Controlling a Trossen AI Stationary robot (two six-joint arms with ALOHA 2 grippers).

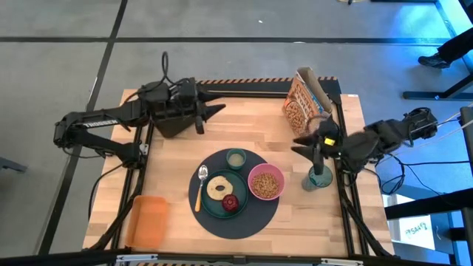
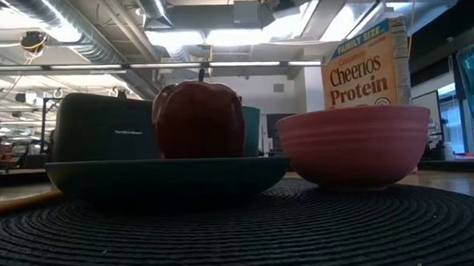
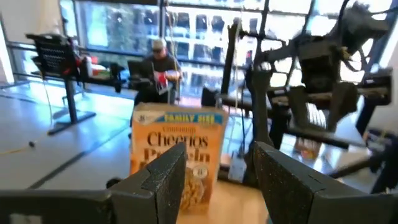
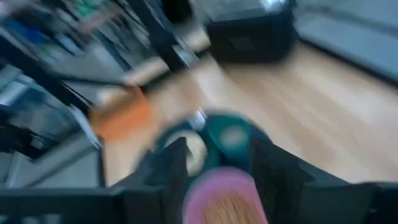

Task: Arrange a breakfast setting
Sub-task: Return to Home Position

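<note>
Hovering at the table's back-left, my left gripper [image 1: 213,112] has its fingers spread. Centre table, the round dark mat [image 1: 255,218] carries the orange-handled spoon [image 1: 199,188], the teal plate [image 1: 213,205] with bagel [image 1: 219,187] and red apple [image 1: 231,202], the small pale cup [image 1: 236,158] and the pink bowl [image 1: 266,182]. My right gripper [image 1: 299,145], fingers apart, hangs near the teal tumbler [image 1: 319,179].

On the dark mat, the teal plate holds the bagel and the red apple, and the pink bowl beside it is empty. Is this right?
Not quite. The pink bowl is not empty: the high view shows brown cereal in it. The rest holds: on the dark mat, the teal plate holds the bagel and the red apple.
</note>
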